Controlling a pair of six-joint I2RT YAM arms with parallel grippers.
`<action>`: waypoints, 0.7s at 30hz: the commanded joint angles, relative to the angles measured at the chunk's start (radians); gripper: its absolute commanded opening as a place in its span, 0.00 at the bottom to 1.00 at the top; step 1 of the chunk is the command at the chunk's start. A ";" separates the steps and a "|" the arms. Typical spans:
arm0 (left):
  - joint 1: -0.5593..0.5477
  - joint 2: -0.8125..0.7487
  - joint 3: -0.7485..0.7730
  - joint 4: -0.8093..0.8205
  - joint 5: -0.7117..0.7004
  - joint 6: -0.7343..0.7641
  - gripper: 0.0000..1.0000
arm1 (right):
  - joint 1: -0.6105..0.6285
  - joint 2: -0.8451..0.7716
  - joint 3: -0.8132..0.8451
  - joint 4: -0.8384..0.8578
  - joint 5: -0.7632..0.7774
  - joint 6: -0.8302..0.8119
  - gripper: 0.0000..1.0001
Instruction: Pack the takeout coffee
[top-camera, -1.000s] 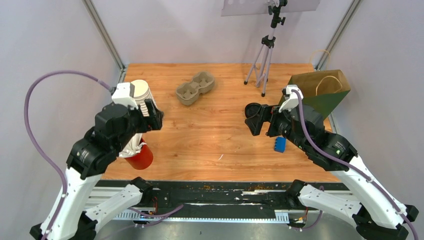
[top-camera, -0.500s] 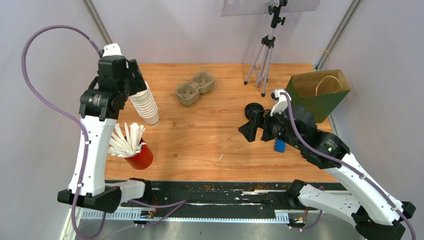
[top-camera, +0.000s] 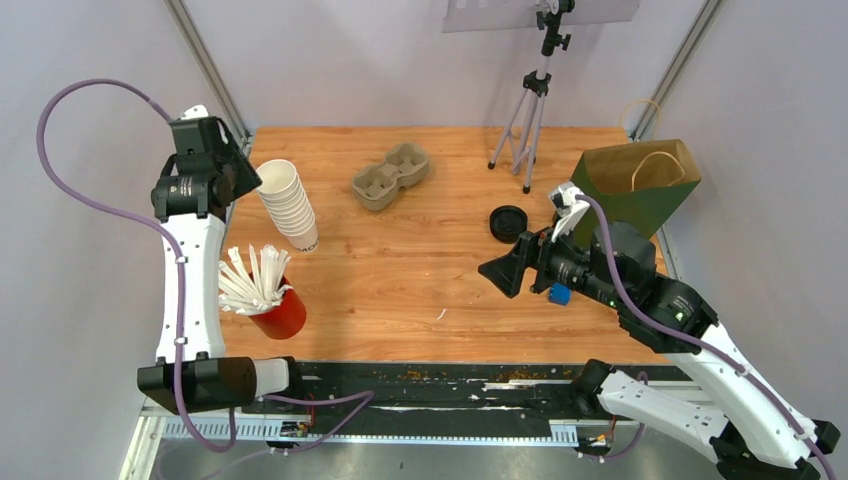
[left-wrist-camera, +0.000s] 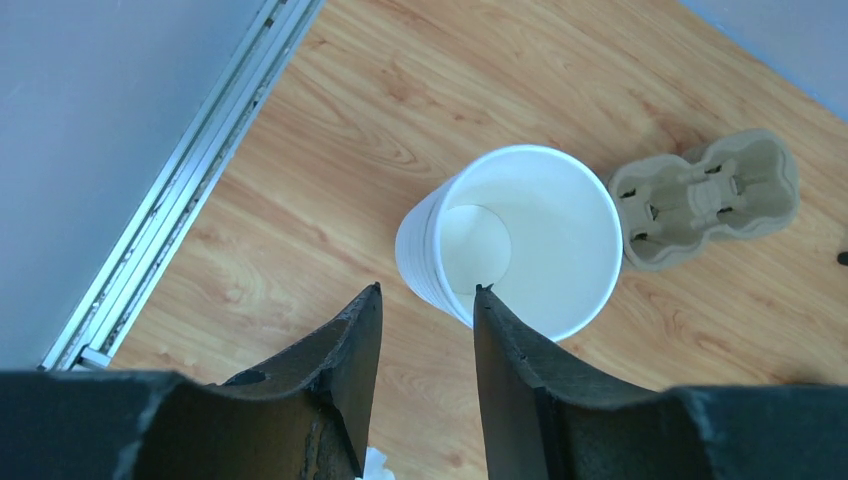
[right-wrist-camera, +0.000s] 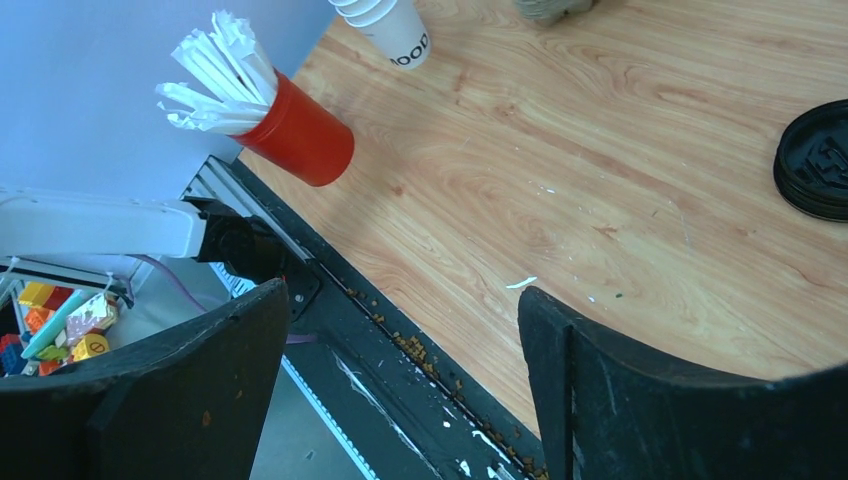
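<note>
No lidded coffee cup shows in any view; both are out of sight. A stack of black lids (top-camera: 508, 222) lies on the table right of centre and also shows in the right wrist view (right-wrist-camera: 815, 160). My left gripper (top-camera: 237, 175) is raised at the far left, open and empty, just left of the stack of lidless white cups (top-camera: 288, 205). In the left wrist view the gripper (left-wrist-camera: 428, 290) hangs above the stack (left-wrist-camera: 520, 240). My right gripper (top-camera: 503, 270) is wide open and empty, nearer than the lids; it faces the table's front edge (right-wrist-camera: 403, 290).
A cardboard two-cup carrier (top-camera: 391, 176) lies at the back centre. A green paper bag (top-camera: 640, 185) stands open at the right. A red cup of white sticks (top-camera: 275, 305) stands front left. A tripod (top-camera: 525, 110) stands at the back. A blue object (top-camera: 558, 293) lies under my right arm.
My left arm has swung back to the far left, away from the white cup stack, which stays on the table. My right gripper has drawn nearer, away from the lids.
</note>
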 joint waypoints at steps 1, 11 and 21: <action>0.043 0.016 0.011 0.079 0.062 0.011 0.46 | -0.004 -0.020 -0.020 0.071 -0.038 -0.013 0.84; 0.069 0.063 -0.020 0.101 0.098 0.043 0.45 | -0.004 -0.015 -0.024 0.057 -0.048 -0.015 0.82; 0.069 0.090 -0.030 0.130 0.130 0.040 0.36 | -0.003 -0.001 -0.022 0.044 -0.053 -0.019 0.82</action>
